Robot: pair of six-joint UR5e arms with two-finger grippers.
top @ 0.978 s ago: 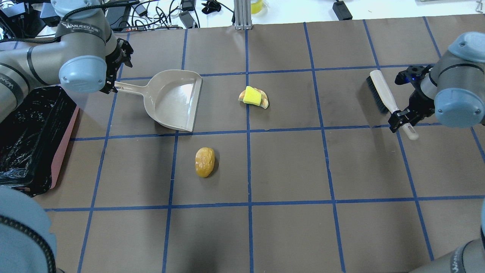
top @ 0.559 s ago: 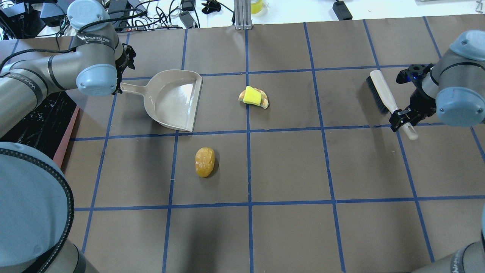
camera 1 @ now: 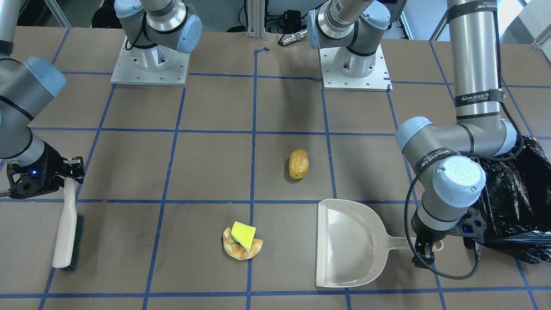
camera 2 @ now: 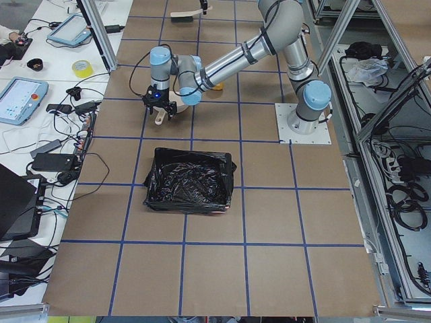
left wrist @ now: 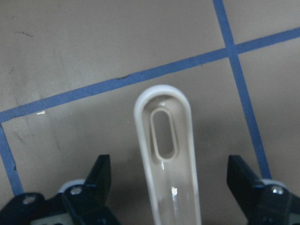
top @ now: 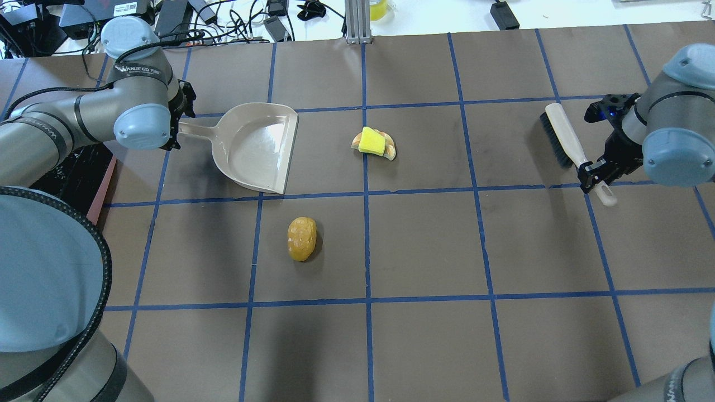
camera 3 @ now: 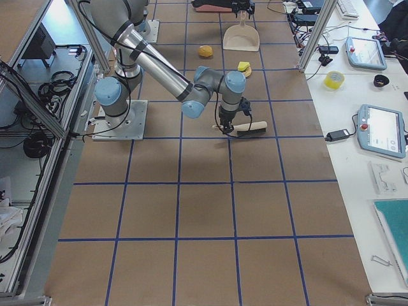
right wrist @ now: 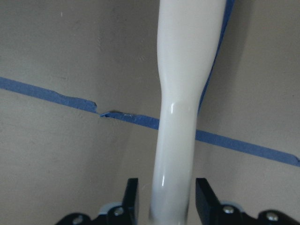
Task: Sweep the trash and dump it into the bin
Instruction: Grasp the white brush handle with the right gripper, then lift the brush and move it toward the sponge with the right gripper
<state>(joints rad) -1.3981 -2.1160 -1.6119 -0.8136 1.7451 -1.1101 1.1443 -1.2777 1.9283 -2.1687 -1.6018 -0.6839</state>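
The beige dustpan lies flat with its handle pointing at my left gripper. That gripper is open, with a finger on each side of the handle end, not touching it. My right gripper is closing around the white handle of the brush, which lies on the table. The golden-brown roll lies in front of the dustpan. The yellow sponge wedge rests on the tan croissant, right of the dustpan mouth. The bin, with its black bag, stands beside my left arm.
The brown table has a grid of blue tape. Both arm bases are bolted on at the robot's side. Cables and power bricks lie beyond the far edge. My left arm covers most of the bin in the overhead view.
My left arm has swung and brought its open gripper down around the end of the dustpan handle. The right gripper has partly closed; the brush, the dustpan and the trash have not moved.
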